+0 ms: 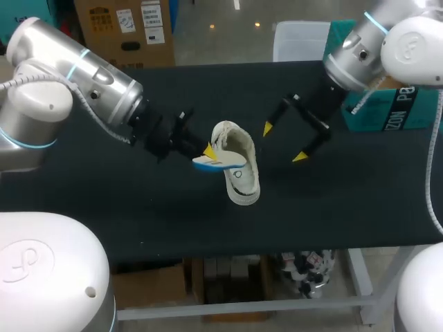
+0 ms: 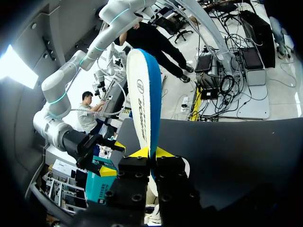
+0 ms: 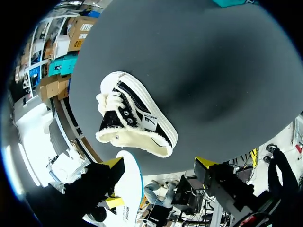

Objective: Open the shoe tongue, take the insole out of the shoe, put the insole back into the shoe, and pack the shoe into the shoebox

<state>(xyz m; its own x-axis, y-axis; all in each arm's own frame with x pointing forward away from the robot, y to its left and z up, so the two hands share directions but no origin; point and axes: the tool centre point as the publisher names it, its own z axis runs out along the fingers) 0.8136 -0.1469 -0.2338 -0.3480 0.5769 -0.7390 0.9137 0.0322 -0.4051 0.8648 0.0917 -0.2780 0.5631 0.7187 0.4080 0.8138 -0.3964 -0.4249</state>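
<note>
Small dark print on the insole (image 2: 141,101) and shoe (image 3: 136,117), neither clearly legible

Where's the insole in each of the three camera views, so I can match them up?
Head view: insole at the middle of the table, clamped in the left tool, beside the shoe.
Left wrist view: insole stands upright between that tool's yellow tips.
Right wrist view: insole beside one finger of the open right tool, nearer than the shoe.
Shared landmark: the cream shoe, plain in the head and right wrist views.
</note>
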